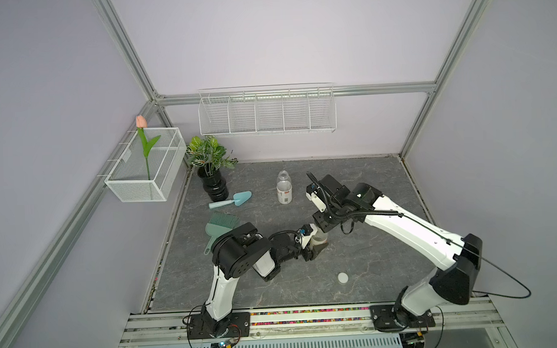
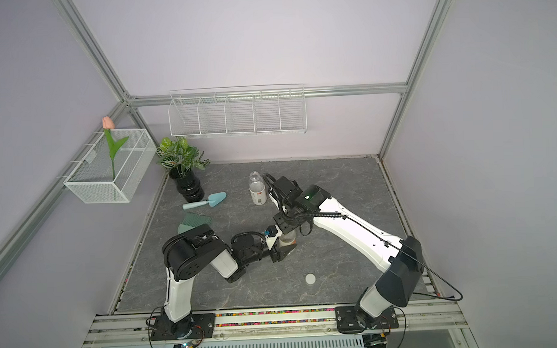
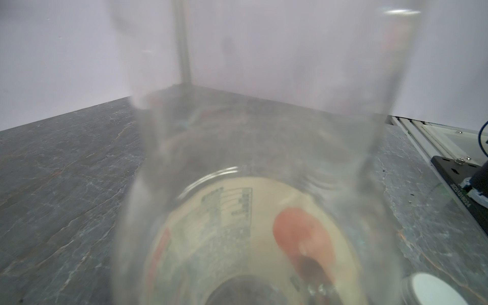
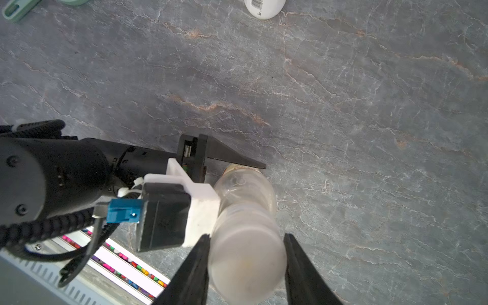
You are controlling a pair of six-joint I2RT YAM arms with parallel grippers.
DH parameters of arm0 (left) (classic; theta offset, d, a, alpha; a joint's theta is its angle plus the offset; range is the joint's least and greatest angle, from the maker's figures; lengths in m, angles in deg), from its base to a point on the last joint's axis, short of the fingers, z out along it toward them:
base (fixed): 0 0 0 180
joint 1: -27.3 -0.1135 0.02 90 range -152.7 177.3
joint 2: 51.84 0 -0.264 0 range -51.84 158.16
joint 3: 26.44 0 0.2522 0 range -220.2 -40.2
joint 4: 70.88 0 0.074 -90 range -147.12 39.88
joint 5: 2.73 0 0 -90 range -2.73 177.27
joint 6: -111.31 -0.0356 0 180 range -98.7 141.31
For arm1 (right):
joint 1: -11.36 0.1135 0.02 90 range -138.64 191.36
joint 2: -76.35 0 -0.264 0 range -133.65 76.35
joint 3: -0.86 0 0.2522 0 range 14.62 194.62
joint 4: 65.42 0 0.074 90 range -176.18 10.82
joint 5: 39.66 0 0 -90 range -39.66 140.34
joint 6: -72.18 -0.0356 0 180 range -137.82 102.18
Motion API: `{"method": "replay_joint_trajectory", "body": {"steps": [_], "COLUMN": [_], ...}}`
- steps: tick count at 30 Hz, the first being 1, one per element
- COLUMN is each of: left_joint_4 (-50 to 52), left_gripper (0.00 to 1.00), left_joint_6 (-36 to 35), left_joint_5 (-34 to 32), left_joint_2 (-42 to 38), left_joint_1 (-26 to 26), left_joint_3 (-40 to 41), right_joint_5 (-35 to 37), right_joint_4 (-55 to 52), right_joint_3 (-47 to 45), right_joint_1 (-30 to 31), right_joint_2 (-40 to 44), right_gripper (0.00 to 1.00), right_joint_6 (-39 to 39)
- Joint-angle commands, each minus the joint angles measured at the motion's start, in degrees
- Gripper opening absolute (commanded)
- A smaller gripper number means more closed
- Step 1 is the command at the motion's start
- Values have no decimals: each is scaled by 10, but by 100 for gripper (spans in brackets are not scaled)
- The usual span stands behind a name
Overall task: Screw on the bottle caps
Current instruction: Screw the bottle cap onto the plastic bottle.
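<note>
Right wrist view looks straight down on one white cap (image 4: 247, 264), clenched between the jaws of the right arm (image 1: 400, 228) and sitting on the neck of the orange-labelled bottle (image 4: 245, 190). The jaws of the left arm (image 1: 229, 256) grasp that bottle by its body, upright near the middle of the tabletop (image 1: 274, 286). If the cap sits tilted it could cross-thread, and the smooth clear wall may slip and turn with it (how far it is threaded I cannot tell). The spare cap (image 1: 342, 277) lies loose toward the front; the white-labelled bottle (image 1: 284, 189) stands open-necked farther back. The tabletop is grey, veined like slate, boxed by pale lilac walls, aluminium rails and a white wire rack (image 1: 267, 113).
</note>
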State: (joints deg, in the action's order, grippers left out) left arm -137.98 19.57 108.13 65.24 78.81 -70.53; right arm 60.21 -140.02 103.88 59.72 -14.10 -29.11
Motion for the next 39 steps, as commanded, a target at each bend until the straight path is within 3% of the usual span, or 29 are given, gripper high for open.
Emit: {"method": "replay_joint_trajectory", "body": {"steps": [1, 25, 39], "left_joint_4": [48, 49, 50], "left_gripper": [67, 67, 67], "left_joint_6": [-3, -5, -5], "left_joint_5": [6, 8, 8], "left_joint_2": [16, 13, 13], "left_joint_1": [3, 4, 4], "left_joint_3": [4, 6, 4], "right_joint_5": [-6, -11, 3], "right_joint_4": [-53, -40, -24], "right_joint_3": [0, 60, 21], "right_joint_1": [12, 10, 1], "right_joint_2": [-28, -26, 12], "right_gripper": [47, 60, 54], "right_joint_6": [12, 10, 5]}}
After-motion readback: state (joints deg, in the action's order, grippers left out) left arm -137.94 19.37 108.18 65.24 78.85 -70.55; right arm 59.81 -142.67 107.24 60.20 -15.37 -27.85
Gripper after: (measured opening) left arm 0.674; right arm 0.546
